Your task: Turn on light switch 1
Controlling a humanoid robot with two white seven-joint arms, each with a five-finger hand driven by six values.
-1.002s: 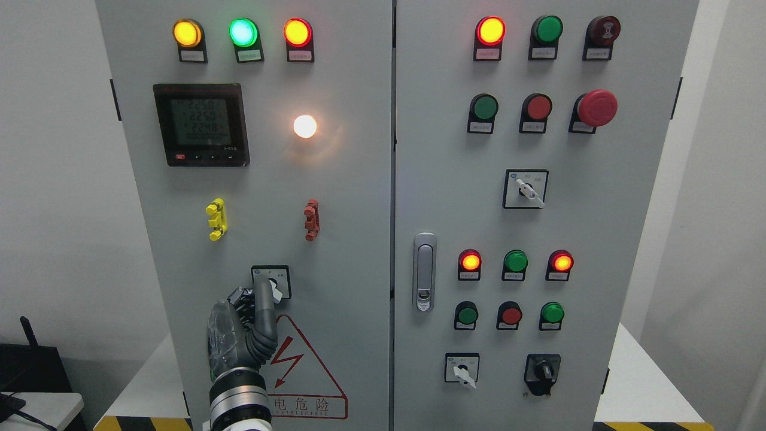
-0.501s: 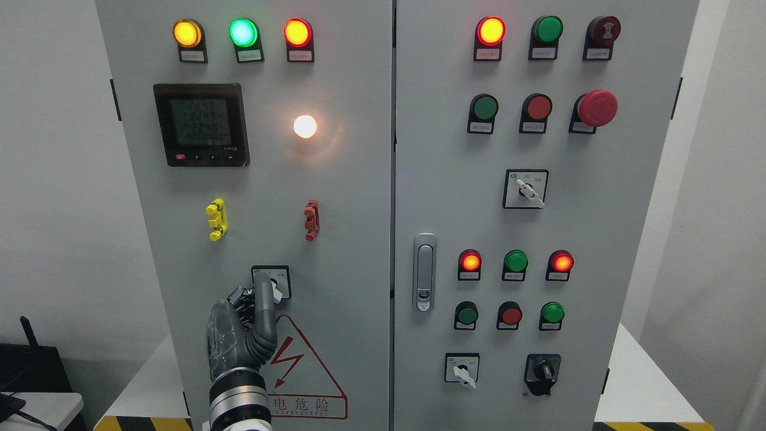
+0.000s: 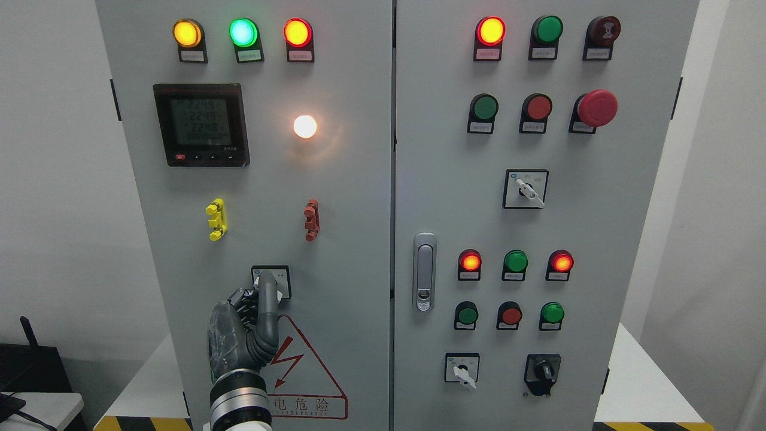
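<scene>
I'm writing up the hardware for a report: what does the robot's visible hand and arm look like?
Only the left hand shows. Its back is a dark grey shell, glossy and translucent. The fingers are grey and segmented. The wrist is a silver metal cuff with black rings, with a white part below at the picture's edge.

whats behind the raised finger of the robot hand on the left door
The left hand has one finger raised over the small selector switch. The switch's square plate shows around the fingertip; most of its knob is covered, so its position cannot be read.

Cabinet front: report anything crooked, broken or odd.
Nothing stands out. The cabinet doors are shut, the lamps and knobs sit straight, and the left hand has one finger on the small switch above the warning triangle.
</scene>
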